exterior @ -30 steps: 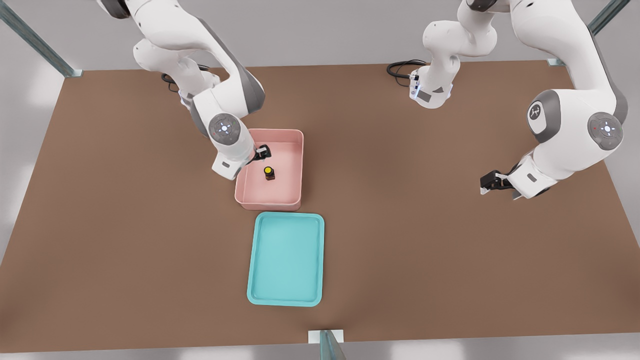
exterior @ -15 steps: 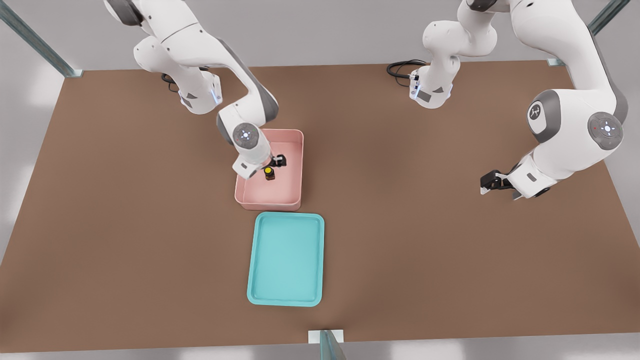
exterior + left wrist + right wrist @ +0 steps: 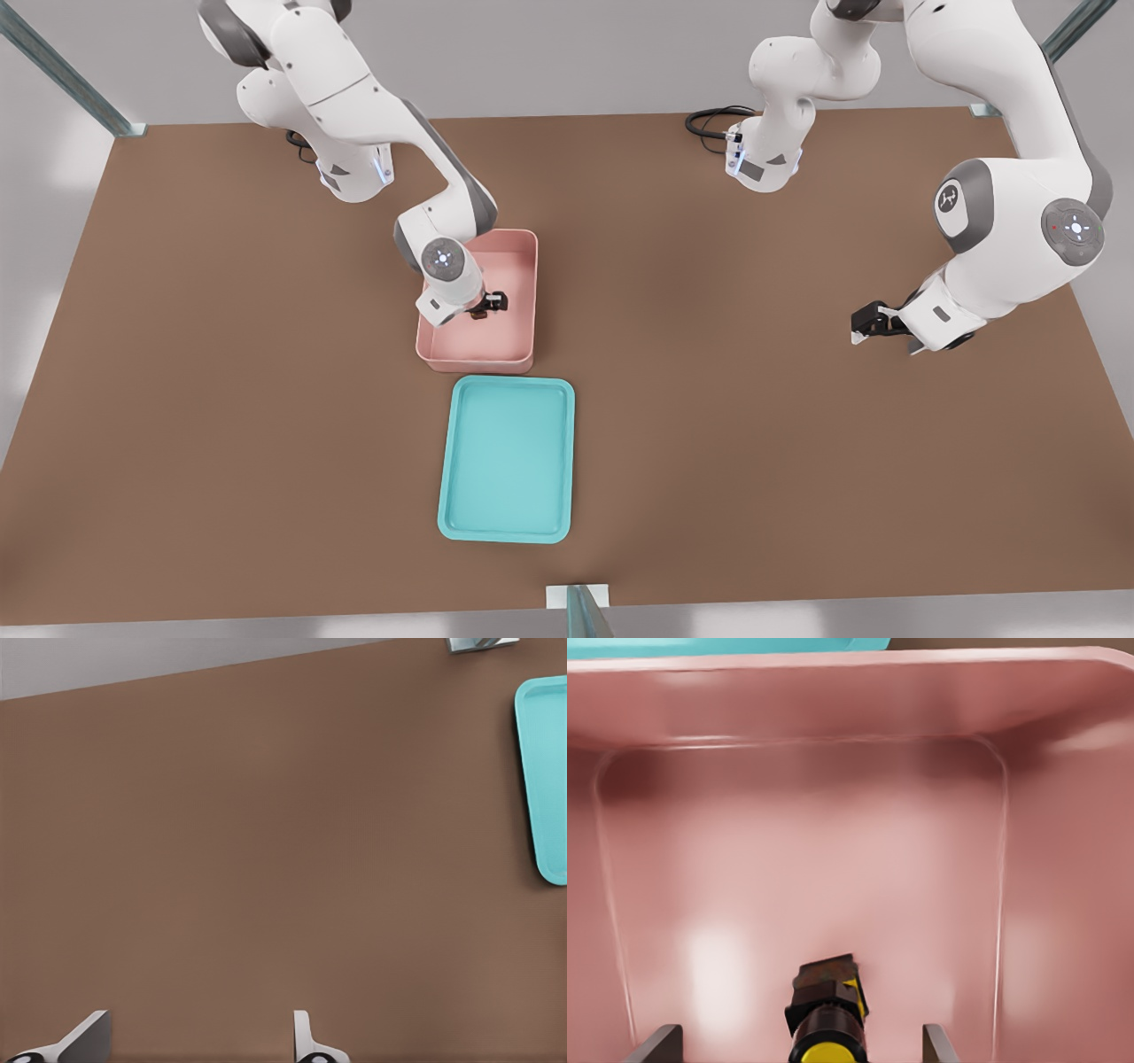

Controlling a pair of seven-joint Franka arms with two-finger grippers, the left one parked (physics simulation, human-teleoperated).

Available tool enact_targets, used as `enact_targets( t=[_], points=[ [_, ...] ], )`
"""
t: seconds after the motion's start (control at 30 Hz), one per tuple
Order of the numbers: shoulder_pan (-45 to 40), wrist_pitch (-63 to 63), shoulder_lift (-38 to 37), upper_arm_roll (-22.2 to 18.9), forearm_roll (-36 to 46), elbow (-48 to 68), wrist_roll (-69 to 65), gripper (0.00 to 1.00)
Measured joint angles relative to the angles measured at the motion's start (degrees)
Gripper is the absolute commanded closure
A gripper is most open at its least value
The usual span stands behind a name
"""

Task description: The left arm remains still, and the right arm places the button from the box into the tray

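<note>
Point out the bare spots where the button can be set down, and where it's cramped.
The whole turquoise tray floor is bare inside its low rim. The brown table lies bare on both sides of the tray. It is crowded inside the pink box, where the claw sits down around the button, fingers open.

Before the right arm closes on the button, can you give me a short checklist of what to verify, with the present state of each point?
1. Gripper is down inside the box: ok.
2. Button lies between the two fingers, with a gap on each side: ok.
3. Fingers are apart, not yet shut on the button: ok.
4. Button stands on the box floor, away from the walls: ok in the right wrist view.
5. Fingers are low enough to catch the dark base, not only the yellow cap: cannot tell.
6. Tray lies just beyond the box with nothing in it: ok.
</note>
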Motion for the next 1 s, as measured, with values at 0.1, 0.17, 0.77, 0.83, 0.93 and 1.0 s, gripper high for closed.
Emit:
enact_targets(
  t=[0.1,0.17,0.77,0.83,0.93,1.0],
  points=[
    [0.00,0.54,0.89,0.00,-0.07,-0.23,0.71,0.00],
    [0.21,0.77,0.76,0.09,-0.09,-1.39,1.13,0.00],
    [0.63,2.86,0.87,0.17,0.07,-3.06,3.50,0.14],
    [0.58,3.00,0.89,0.14,0.10,-3.07,3.60,0.37],
    [0.53,3.14,0.90,0.10,0.12,-2.99,3.73,0.53],
    [0.53,3.22,0.82,0.08,0.28,-2.97,3.71,0.57]
  ],
)
